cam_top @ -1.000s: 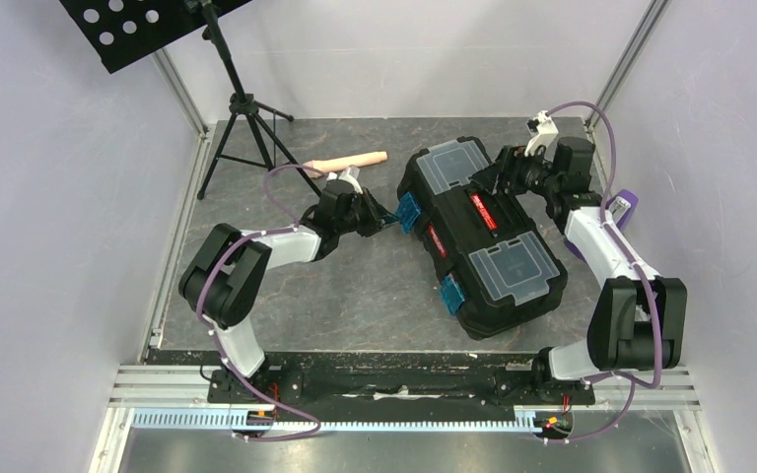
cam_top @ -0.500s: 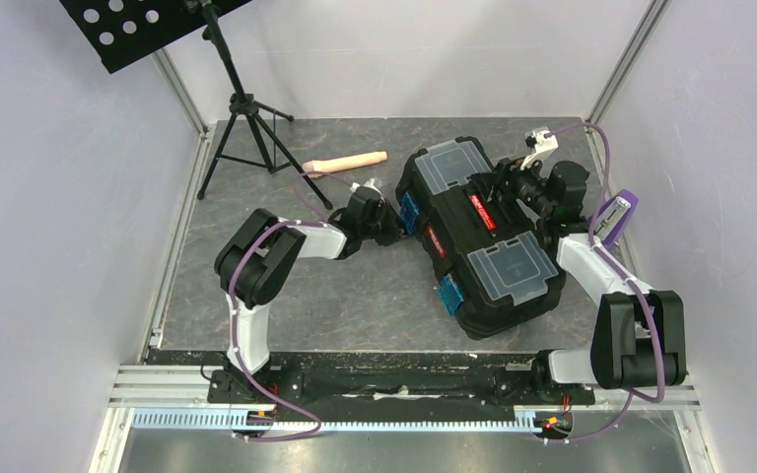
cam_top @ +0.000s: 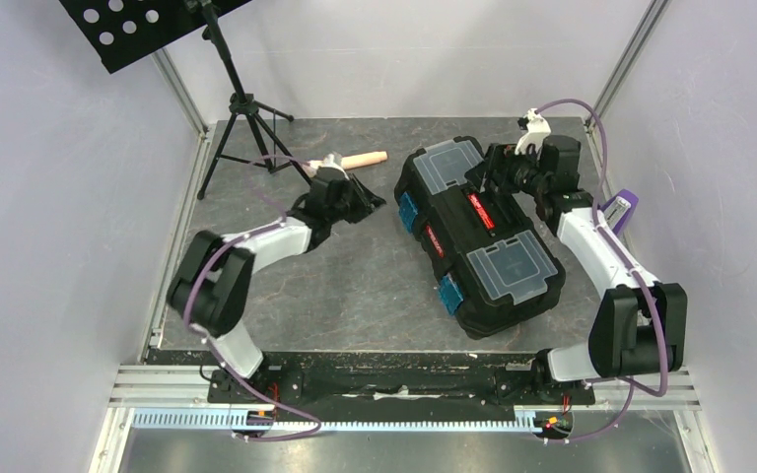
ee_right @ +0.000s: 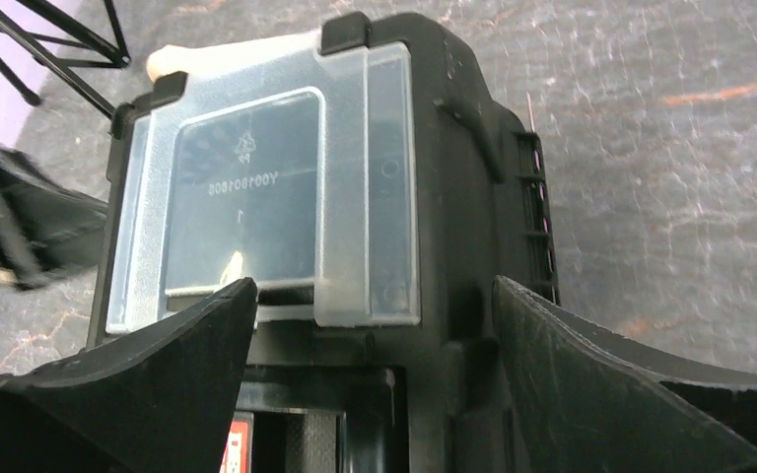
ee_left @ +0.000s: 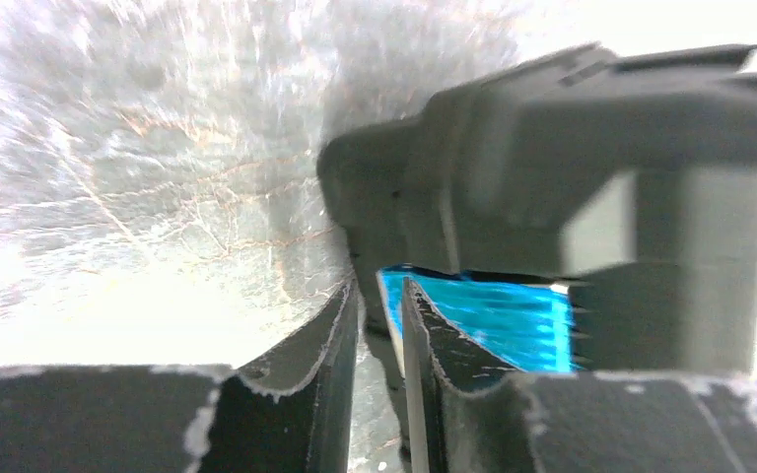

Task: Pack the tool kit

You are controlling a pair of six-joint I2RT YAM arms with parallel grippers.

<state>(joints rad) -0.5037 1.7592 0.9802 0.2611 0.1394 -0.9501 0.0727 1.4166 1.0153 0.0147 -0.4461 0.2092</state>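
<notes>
Left gripper (cam_top: 370,202), toward the far edge, fingers pinched narrow on nothing, faces the blue latch (cam_top: 409,210). Best bet: press it square-on while the right gripper (cam_top: 490,173), fingers spread wide, braces the far end of the closed toolbox (cam_top: 498,261) lying diagonally right of centre.

The top camera looks down from above the bench's (cam_top: 355,286) near edge. Both wrist cameras sit close to the toolbox (cam_top: 480,236), the shared subject, and the right one faces the far-left corner.

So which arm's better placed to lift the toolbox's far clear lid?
Right, probably: the right fingers, open, point at that lid up close. The left fingers sit shut, off the box, facing a blue latch.
</notes>
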